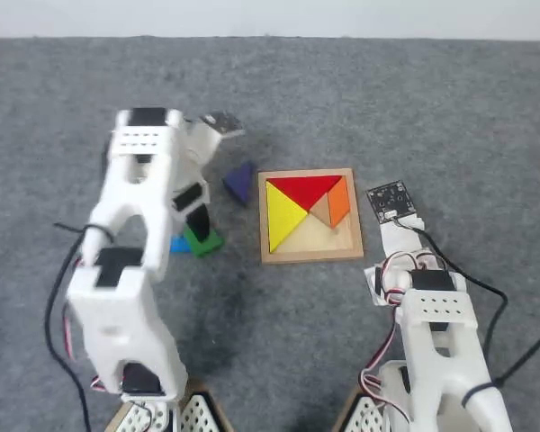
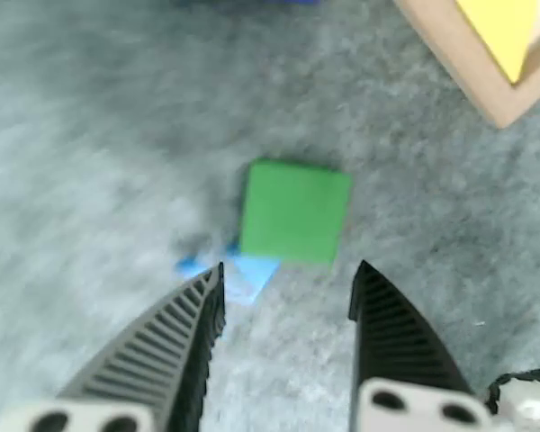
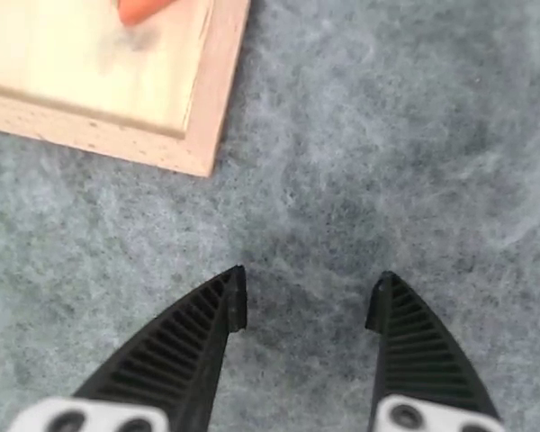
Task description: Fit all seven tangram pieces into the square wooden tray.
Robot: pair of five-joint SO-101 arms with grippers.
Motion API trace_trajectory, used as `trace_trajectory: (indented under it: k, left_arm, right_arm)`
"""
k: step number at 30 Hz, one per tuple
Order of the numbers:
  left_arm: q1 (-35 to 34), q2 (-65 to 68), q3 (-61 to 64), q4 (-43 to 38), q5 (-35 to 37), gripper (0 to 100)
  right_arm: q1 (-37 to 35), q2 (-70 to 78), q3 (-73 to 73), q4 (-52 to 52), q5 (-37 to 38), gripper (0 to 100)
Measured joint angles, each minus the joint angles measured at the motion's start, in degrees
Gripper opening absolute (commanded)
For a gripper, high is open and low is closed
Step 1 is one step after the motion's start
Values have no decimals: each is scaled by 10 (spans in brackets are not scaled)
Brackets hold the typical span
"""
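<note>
From above, the tray (image 1: 310,256) holds red (image 1: 303,188), yellow (image 1: 283,217) and orange pieces (image 1: 339,202); a purple piece (image 1: 239,182) lies beside it on the surface (image 1: 432,108). The left wrist view adds the green square (image 2: 294,211) touching a blue piece (image 2: 248,275), with the left hand (image 2: 290,270) open just short of them. The right hand (image 3: 312,274) is open near a tray corner.

We find the tray (image 1: 310,256) near the middle of the table (image 1: 414,108), with several pieces (image 1: 286,216) lying in its rear part. Left of it the square piece (image 1: 203,240) touches a small triangle (image 1: 179,244). Another loose piece (image 1: 240,182) lies behind them, near the tray's rear left corner.
</note>
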Motion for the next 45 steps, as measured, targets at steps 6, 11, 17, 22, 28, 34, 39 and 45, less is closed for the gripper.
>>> trace_trajectory:
  k: [6,11,17,22,28,34,39,45]
  left_arm:
    - [-19,-283,164,-27,0,226]
    - [-39,-493,386,-169,-34,230]
    - [5,-447,426,-171,-48,280]
    - [8,-249,301,-148,-29,260]
    - [8,-37,133,-117,-28,258]
    - [11,35,99,-107,-28,258]
    - [11,72,96,-107,-25,255]
    - [27,90,91,-107,7,177]
  right_arm:
    - [0,0,0,0,0,227]
    - [0,0,0,0,0,227]
    - [0,0,0,0,0,227]
    - [0,0,0,0,0,227]
    - [0,0,0,0,0,227]
    - [0,0,0,-6,0,227]
    - [0,0,0,-10,0,227]
    - [0,0,0,-11,0,227]
